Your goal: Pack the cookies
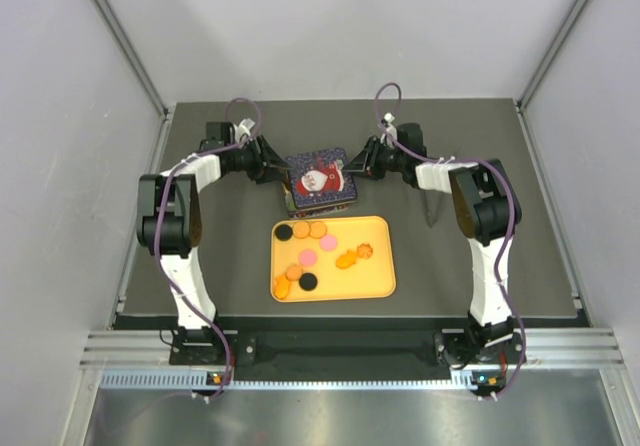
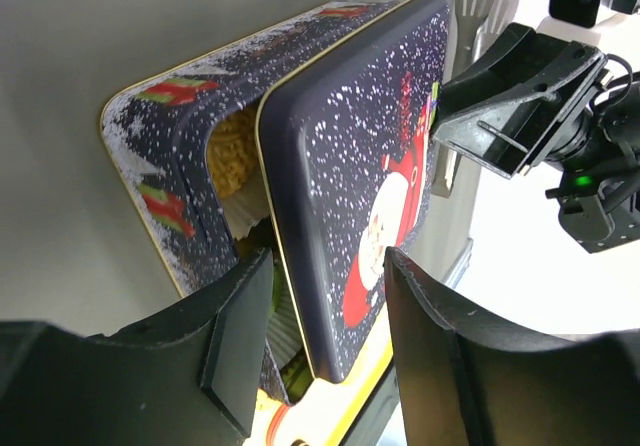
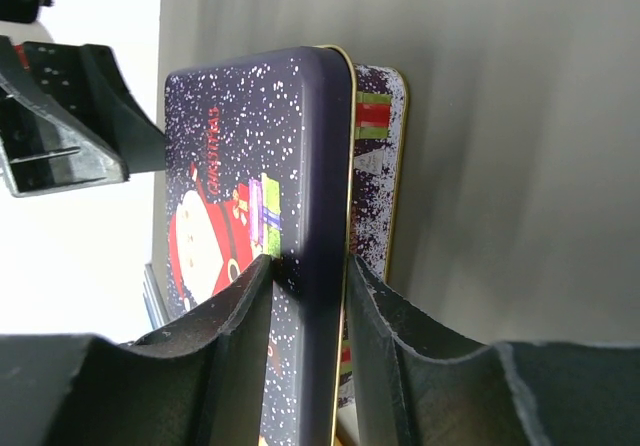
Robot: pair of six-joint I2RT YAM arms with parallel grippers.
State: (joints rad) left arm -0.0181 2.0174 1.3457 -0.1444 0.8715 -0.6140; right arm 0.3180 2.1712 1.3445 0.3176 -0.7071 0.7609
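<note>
Where the dark surface (image 1: 480,266) meets its near edge, a yellow tray (image 1: 375,271) lies about midway between the left and right edges, and the cookies (image 1: 309,256) lie loose on it: orange, pink and black rounds on its left half and more orange ones right of its middle, none stacked. Just beyond the tray's far edge, toward the middle of the surface, stands a dark blue tin (image 2: 170,181) speckled white, and over it a lid (image 3: 250,126) with a Santa picture. The lid is not seated. On the left side it stands off the tin, and through that gap a white pleated cup (image 2: 250,211) with something yellow above it shows. The left claw (image 2: 325,266) reaches in from the left with its fingers on either side of the lid's edge; I cannot tell whether they press it or merely flank it. The right claw (image 3: 308,266) comes from the opposite side and pinches the lid's rim, one finger on the picture face and the other in the seam between lid and tin.
</note>
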